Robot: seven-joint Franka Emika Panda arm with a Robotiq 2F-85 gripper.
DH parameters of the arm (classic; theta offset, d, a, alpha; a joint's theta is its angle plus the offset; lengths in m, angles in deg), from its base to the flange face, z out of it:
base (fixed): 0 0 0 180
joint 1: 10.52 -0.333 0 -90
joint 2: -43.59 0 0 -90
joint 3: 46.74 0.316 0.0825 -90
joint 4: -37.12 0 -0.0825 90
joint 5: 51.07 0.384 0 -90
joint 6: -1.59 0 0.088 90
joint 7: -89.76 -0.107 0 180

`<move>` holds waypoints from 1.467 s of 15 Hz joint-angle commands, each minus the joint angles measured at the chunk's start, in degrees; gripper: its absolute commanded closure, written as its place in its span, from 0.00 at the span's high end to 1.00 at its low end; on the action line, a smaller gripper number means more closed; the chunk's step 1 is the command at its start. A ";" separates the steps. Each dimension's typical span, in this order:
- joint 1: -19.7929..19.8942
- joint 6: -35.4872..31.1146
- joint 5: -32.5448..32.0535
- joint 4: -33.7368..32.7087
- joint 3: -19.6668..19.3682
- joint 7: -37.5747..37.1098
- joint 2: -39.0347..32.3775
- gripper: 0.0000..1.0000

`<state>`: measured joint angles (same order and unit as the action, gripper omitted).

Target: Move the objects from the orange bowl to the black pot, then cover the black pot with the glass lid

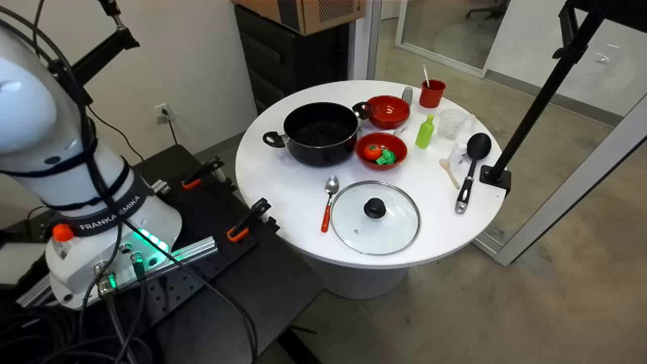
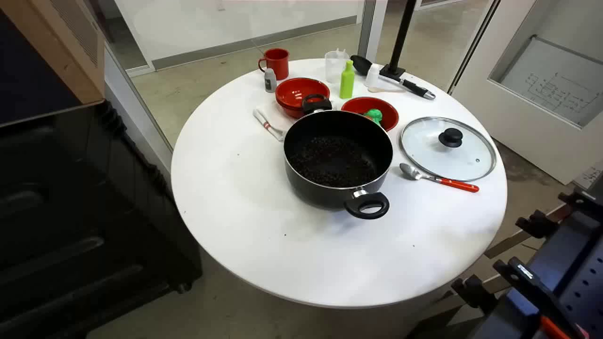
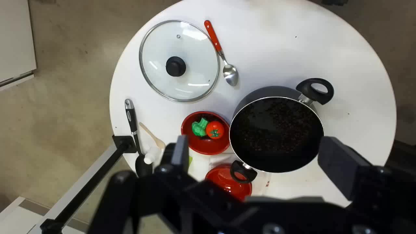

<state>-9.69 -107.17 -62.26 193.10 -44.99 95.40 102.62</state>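
Observation:
A red bowl (image 1: 399,145) holds a red toy tomato (image 1: 373,152) and a green toy broccoli (image 1: 386,157). It also shows in the wrist view (image 3: 208,148). In an exterior view the broccoli (image 2: 374,115) shows, while the pot mostly hides the tomato. The black pot (image 1: 321,126) stands uncovered beside the bowl, with small dark specks on its bottom (image 2: 334,160). The glass lid (image 1: 354,217) with a black knob lies flat on the white table. My gripper (image 3: 253,149) is open and empty, high above the table; both exterior views leave it out.
A red-handled spoon (image 1: 329,202) lies against the lid. Other red bowls (image 2: 301,92) sit under the pot's far handle. A green bottle (image 1: 425,132), red mug (image 1: 432,94), clear cup (image 1: 451,124), wooden spoon (image 1: 449,172) and black ladle (image 1: 472,169) stand or lie near a black pole (image 1: 536,106).

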 commanded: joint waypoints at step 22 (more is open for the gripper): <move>2.27 -11.52 -10.00 -45.67 -3.83 4.80 -62.42 1.00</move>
<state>-7.49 -119.44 -71.92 158.52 -48.76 98.63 51.21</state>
